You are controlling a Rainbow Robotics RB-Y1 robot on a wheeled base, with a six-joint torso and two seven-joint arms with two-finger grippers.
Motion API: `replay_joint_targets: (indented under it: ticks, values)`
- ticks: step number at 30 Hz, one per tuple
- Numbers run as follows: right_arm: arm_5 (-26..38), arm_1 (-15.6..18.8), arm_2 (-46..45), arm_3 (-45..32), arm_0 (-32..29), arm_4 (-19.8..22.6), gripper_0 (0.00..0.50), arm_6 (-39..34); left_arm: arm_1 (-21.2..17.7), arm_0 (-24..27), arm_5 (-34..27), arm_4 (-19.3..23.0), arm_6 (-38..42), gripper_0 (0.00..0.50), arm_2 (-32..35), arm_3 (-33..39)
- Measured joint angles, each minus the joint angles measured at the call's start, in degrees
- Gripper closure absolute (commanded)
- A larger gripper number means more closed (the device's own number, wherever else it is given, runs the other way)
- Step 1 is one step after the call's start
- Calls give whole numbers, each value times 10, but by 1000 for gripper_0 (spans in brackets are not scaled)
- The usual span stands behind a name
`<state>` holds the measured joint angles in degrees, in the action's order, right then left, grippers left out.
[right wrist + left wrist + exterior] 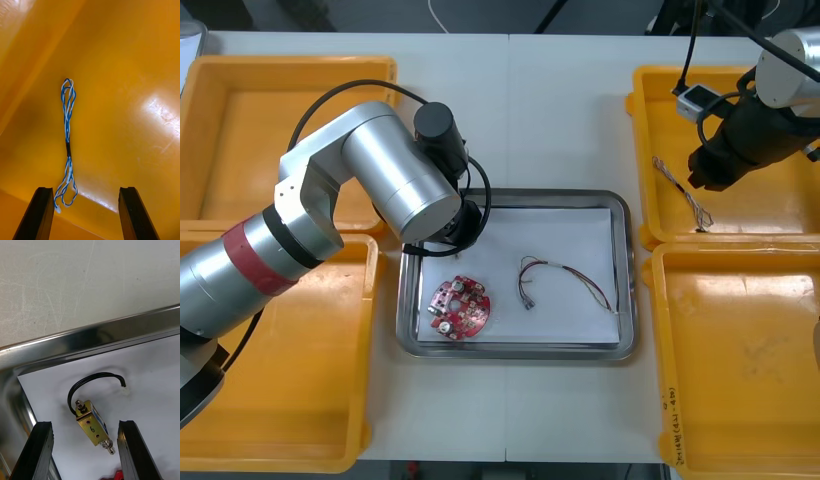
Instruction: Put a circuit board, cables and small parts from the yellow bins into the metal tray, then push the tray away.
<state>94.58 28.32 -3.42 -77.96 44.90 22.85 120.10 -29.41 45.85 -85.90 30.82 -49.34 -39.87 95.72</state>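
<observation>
My left arm (395,180) reaches over the back left corner of the metal tray (625,340), which is white inside. In the left wrist view my left gripper (85,425) is open above a small brass-coloured metal part (92,424) with a curled black cable (80,384); the part lies on the white liner just inside the tray rim (93,337). A round red circuit board (458,306) and a thin reddish cable (568,278) also lie in the tray. My right gripper (704,175) hovers open over the back right yellow bin (770,215). A twisted blue and white cable (67,138) lies ahead of its fingers (37,212).
Yellow bins stand at the back left (280,130), front left (300,390) and front right (740,370). Bare table (560,110) lies beyond the tray's far rim. A red board edge (117,476) shows between my left fingers.
</observation>
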Motion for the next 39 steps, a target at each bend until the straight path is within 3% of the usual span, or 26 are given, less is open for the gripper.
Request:
replay_joint_targets:
  ticks: [13, 26, 39]
  values:
    - [-58, -10, 0, 59, 0, 1, 0, 0, 1, 0, -20, 0, 1, 0, 15, 12]
    - [-81, -19, 0, 61, -10, 3, 0, 0, 1, 0, -170, 0, 2, 0, 140, 100]
    - [-106, -21, 5, 61, -29, 4, 0, 0, 1, 0, -227, 0, 2, 0, 242, 104]
